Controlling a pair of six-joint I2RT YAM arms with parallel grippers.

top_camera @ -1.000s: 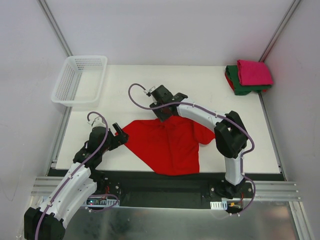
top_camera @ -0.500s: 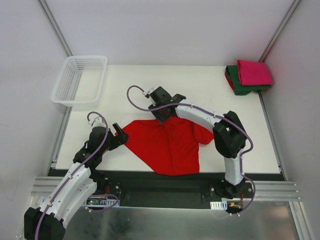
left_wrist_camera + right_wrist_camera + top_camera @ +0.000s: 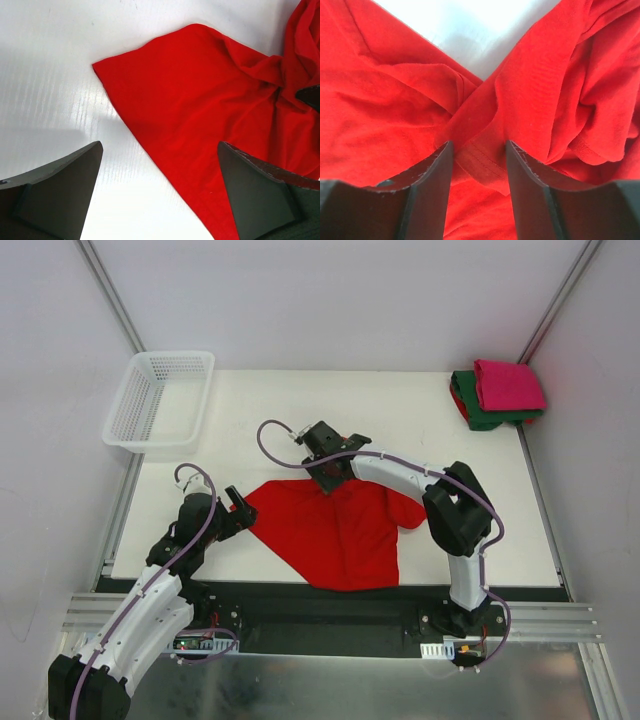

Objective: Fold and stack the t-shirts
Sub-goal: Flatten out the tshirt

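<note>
Red shirt (image 3: 340, 525) spread rumpled on the white tabletop (image 3: 420, 410), near the front edge. Right gripper (image 3: 478, 150) down at its far edge, narrowed around a crossed fold of cloth; clamped or not, cannot tell. Left gripper (image 3: 160, 145) wide apart, low over the shirt's left corner. Pink shirt (image 3: 508, 383) folded atop green shirt (image 3: 480, 420) in the far right corner. Basket (image 3: 160, 398) at far left.

Table (image 3: 400, 410) lay open beyond the red shirt (image 3: 335, 530); basket (image 3: 128, 405) far-left of it, folded stack (image 3: 505, 388) far-right, right arm (image 3: 400, 472) across its far edge.
</note>
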